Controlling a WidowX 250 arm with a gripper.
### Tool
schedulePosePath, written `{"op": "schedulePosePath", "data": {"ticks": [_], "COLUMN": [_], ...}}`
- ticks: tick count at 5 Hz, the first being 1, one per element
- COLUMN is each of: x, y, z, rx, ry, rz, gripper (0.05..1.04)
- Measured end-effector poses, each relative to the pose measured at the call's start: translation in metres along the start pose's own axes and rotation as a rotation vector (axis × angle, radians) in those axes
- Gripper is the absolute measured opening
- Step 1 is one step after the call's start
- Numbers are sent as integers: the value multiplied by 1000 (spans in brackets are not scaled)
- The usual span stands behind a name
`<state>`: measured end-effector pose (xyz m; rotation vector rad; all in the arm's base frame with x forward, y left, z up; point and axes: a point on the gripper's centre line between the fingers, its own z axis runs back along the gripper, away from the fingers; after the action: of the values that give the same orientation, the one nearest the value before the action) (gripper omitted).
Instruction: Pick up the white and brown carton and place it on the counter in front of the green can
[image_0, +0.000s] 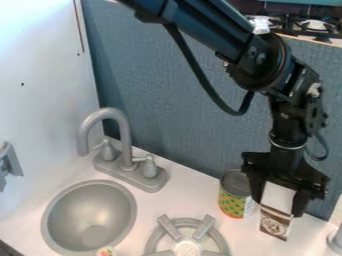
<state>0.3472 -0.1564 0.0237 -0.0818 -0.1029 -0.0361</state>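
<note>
**Worktop (200, 200) Before Blue-Grey Panel (187, 110): Carton in Pincer (278, 207)**

The white worktop is backed by the textured blue-grey panel. The pincer is pointed downward, and the brown-and-white carton (274, 223) is pinched between its fingers at the worktop, near the panel. A can (233, 201) with a patterned label is placed upright just beside the carton. Nearer the sink (90, 212), a grey burner (168, 227) is positioned. A grey faucet (125, 132) is mounted behind the sink.
</note>
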Motion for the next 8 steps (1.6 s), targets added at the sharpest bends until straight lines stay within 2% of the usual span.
{"op": "schedulePosePath", "data": {"ticks": [1, 2, 3, 4, 5, 7, 8], "x": [4, -7, -11, -13, -9, -7, -7], "y": [1, 5, 6, 8, 10, 16, 13], "z": [-9, -31, -42, -53, -52, -58, -58], "rx": [6, 47, 70, 81, 91, 82, 63], "ry": [50, 164, 222, 254, 247, 289, 294], "rz": [5, 39, 57, 55, 47, 72, 79], "gripper": [844, 844, 844, 843, 844, 843, 908]}}
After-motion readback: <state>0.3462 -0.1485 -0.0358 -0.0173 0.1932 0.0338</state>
